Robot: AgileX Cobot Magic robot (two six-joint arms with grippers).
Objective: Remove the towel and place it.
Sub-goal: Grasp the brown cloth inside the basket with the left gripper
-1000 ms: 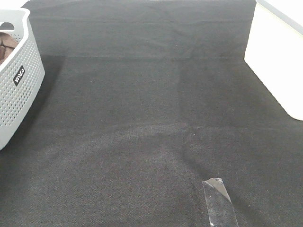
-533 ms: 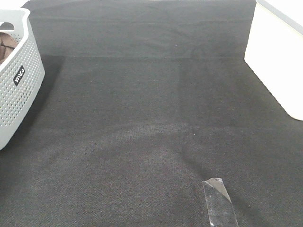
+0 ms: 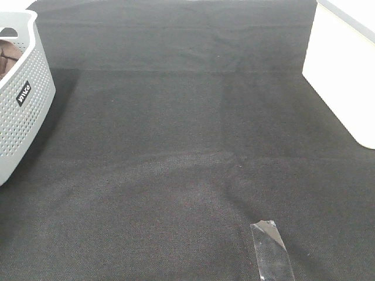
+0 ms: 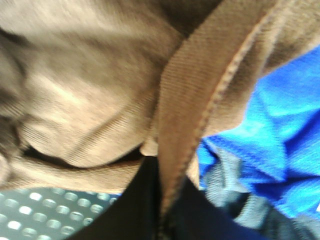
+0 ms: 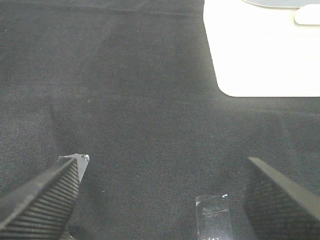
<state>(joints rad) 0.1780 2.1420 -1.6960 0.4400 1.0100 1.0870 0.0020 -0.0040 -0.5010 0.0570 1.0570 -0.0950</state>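
towel (image 4: 90,100): reddish-brown, stitched hem, lying in the basket (image 3: 29,99) against a blue cloth (image 4: 270,135). left gripper (image 4: 164,220): jaws closed on the towel's hem. basket: white, perforated, black label (image 3: 23,93) reading roughly "vivco". right gripper (image 5: 160,195): fingers spread wide, empty, above the black mat (image 3: 176,146) near a clear tape strip (image 3: 270,252).

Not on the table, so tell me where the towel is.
The towel lies in the white basket at the exterior high view's left edge; the left wrist view shows it beside blue cloth, pinched by the left gripper.
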